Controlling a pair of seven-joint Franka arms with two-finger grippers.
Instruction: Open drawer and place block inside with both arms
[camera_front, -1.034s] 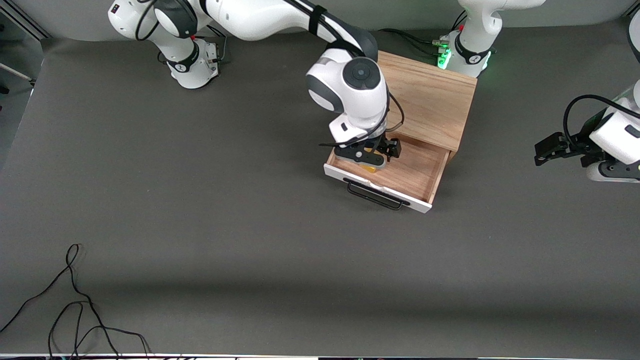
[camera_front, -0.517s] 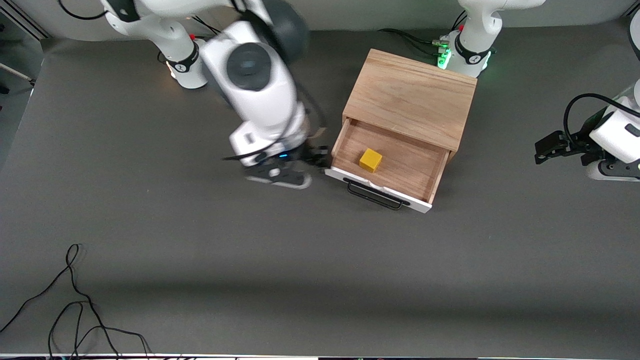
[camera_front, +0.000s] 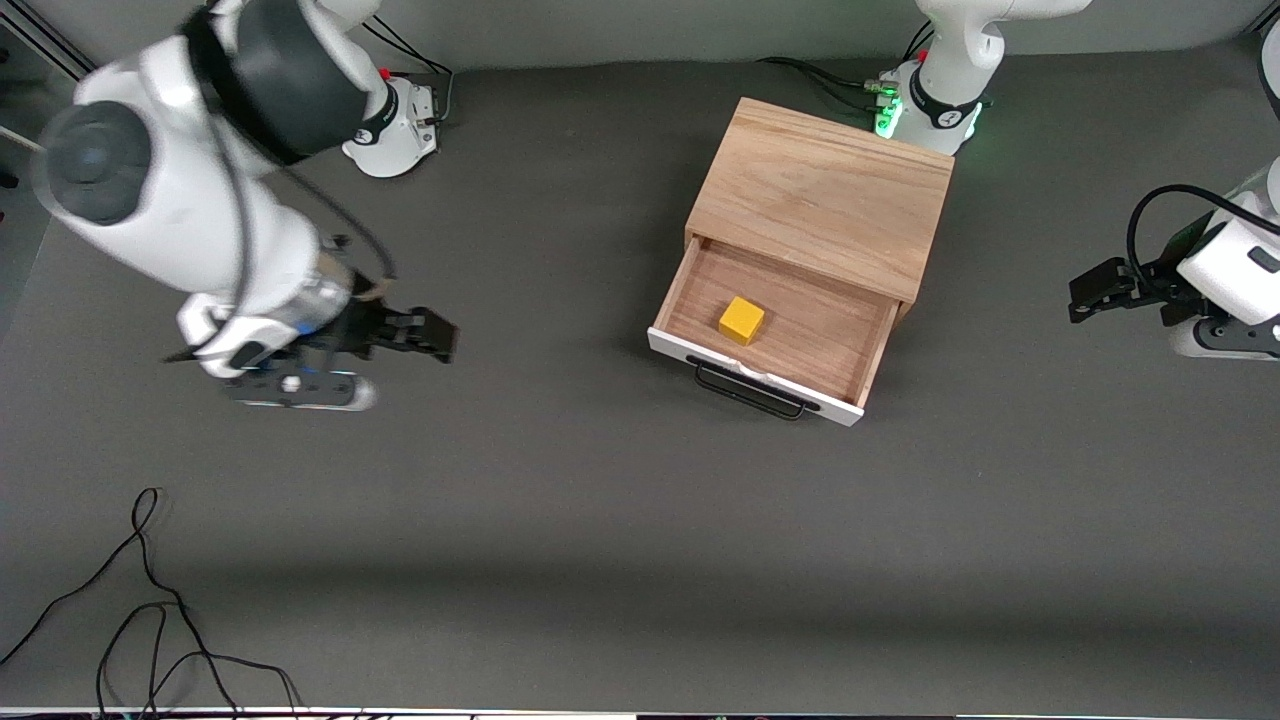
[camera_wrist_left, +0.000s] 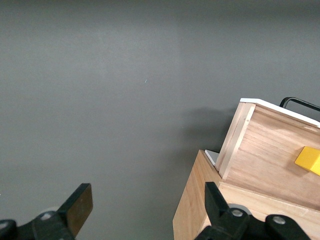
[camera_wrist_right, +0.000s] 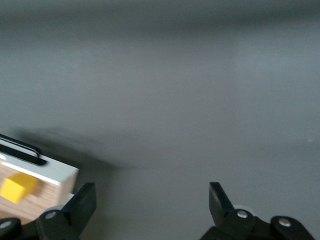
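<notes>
The light oak cabinet (camera_front: 820, 190) stands near the left arm's base, with its drawer (camera_front: 860, 350) pulled out toward the front camera. The yellow block (camera_front: 741, 320) lies alone on the drawer floor, above the white front panel and black handle (camera_front: 750, 392). My right gripper (camera_front: 440, 338) hangs open and empty over bare table toward the right arm's end. The right wrist view shows that gripper (camera_wrist_right: 152, 200) wide open, with the block (camera_wrist_right: 15, 187) and drawer front (camera_wrist_right: 50, 172) off to one side. My left gripper (camera_front: 1082, 300) waits open beside the cabinet (camera_wrist_left: 200, 210); its fingers (camera_wrist_left: 80, 205) hold nothing.
A loose black cable (camera_front: 150, 600) lies on the grey table near the front camera at the right arm's end. The arm bases (camera_front: 390, 120) (camera_front: 930, 100) stand along the edge farthest from the front camera.
My right gripper has let go of the block in the drawer and swung away toward the right arm's end of the table. The left arm has not moved.
</notes>
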